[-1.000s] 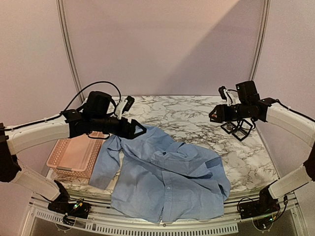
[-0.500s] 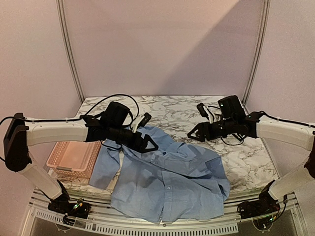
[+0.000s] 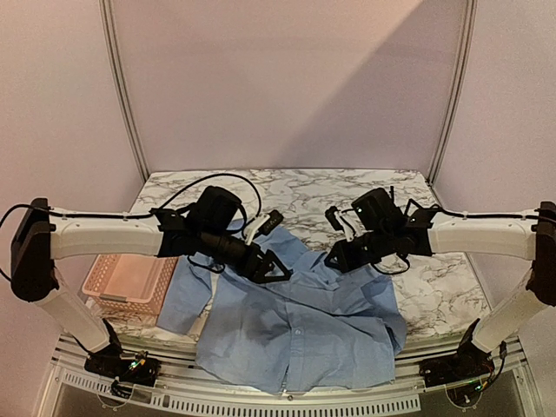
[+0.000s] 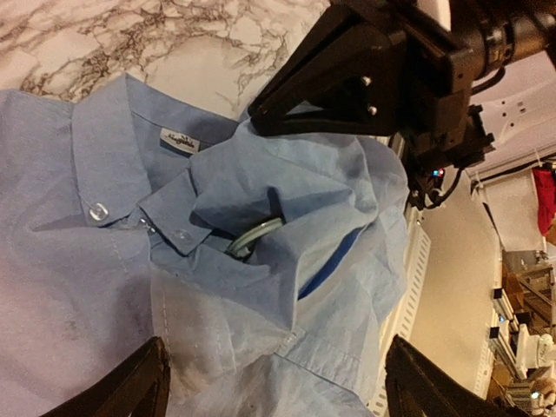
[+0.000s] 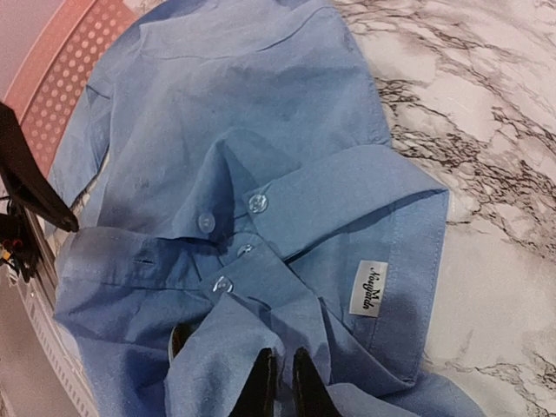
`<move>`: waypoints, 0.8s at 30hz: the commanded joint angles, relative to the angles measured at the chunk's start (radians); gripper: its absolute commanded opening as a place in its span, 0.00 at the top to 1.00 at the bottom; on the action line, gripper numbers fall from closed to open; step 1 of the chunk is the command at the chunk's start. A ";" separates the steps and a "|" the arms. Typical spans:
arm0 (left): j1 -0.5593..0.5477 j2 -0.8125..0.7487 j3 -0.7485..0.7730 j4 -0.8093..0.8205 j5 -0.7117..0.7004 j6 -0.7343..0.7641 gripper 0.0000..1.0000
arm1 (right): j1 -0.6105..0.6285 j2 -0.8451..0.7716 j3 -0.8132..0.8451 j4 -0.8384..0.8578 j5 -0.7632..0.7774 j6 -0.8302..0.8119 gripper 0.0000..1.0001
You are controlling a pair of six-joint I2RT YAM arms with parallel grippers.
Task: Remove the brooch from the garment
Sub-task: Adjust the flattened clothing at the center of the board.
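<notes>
The garment [image 3: 295,317], a light blue collared shirt, lies crumpled on the marble table, collar towards the back. Under a fold beside the collar buttons a pale ring-like piece, seemingly the brooch [image 4: 254,236], partly shows; the rest is hidden. My left gripper [image 3: 274,265] hovers over the shirt's chest, open wide, with its fingers [image 4: 130,382] at the lower corners of the left wrist view and only fabric [image 4: 261,304] beneath. My right gripper [image 3: 334,259] is at the collar, its fingers [image 5: 261,387] pinched together on a raised fold of the shirt [image 5: 261,330] near the white label [image 5: 369,288].
A pink plastic basket [image 3: 130,282] stands at the table's left edge, beside the shirt's sleeve. Bare marble [image 3: 434,261] lies right of and behind the shirt. The shirt's hem hangs over the front edge [image 3: 295,395].
Both arms have swung inward and down over the shirt's collar. The right gripper, open a second ago, has closed on a fold of fabric. The left gripper stayed open.
</notes>
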 commanded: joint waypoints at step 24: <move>-0.164 0.060 0.013 -0.013 -0.427 -0.150 0.12 | 0.283 -0.039 -0.388 0.336 0.089 0.403 1.00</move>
